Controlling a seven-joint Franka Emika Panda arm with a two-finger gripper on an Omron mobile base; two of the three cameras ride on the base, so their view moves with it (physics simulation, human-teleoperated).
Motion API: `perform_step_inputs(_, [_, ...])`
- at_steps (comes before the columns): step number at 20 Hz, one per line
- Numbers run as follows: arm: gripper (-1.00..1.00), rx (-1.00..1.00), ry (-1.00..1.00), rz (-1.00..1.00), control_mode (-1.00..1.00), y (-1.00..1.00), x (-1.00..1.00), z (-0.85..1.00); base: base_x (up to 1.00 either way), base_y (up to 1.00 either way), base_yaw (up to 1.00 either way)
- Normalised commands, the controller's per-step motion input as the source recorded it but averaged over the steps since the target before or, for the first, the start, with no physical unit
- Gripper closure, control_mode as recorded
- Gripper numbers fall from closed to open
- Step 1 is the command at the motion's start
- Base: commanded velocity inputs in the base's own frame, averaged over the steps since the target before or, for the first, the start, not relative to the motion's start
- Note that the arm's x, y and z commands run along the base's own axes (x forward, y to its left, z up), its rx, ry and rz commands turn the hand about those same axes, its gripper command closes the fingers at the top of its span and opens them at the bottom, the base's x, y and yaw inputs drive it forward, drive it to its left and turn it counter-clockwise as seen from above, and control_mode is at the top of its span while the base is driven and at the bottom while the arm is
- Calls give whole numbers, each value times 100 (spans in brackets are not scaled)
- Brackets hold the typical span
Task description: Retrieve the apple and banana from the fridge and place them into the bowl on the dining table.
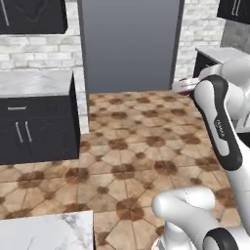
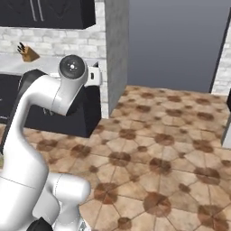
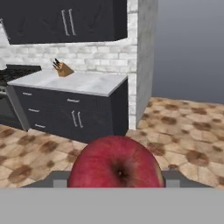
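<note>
Left base view: arm (image 1: 219, 122) rising from lower right, elbow high at right. White marble table (image 1: 46, 232) corner at near left. Dark cabinet (image 1: 36, 124) with marble top at left, far behind it a brick wall (image 1: 39, 53). Wide grey opening (image 1: 129, 46) far centre. Patterned tile floor (image 1: 132, 156) between. A bit of red and white at far right, just past the arm, too small to tell what.

Right base view: arm (image 2: 36, 117) up from lower left, round dark joint cap at its top. Knife block (image 2: 28, 53) on the far-left counter (image 2: 18, 65). Grey pillar (image 2: 116, 49) beside it. Tile floor across the right half.

Hand view: apple (image 3: 115, 164) large at bottom centre, dark red, stem dimple facing camera, held in the hand (image 3: 114, 178), clamped between the two tips at its sides. Past it, dark cabinet with marble top at far left, knife block on top, upper cabinets (image 3: 65, 19) above, brick wall behind. Tile floor at right.
</note>
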Motion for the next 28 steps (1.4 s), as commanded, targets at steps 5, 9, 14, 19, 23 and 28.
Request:
perform_step_inputs(5, [100,0,0,0,100,0,0,0,-6,-1,53])
perform_step_inputs(9, [100,0,0,0,100,0,0,0,0,-17,51])
perform_step_inputs(14, [100,0,0,0,100,0,0,0,3,-23,49])
perform_step_inputs(19, [100,0,0,0,100,0,0,0,12,-28,45])
perform_step_inputs(23, [100,0,0,0,100,0,0,0,5,-27,44])
perform_step_inputs(28, [100,0,0,0,100,0,0,0,5,-28,44])
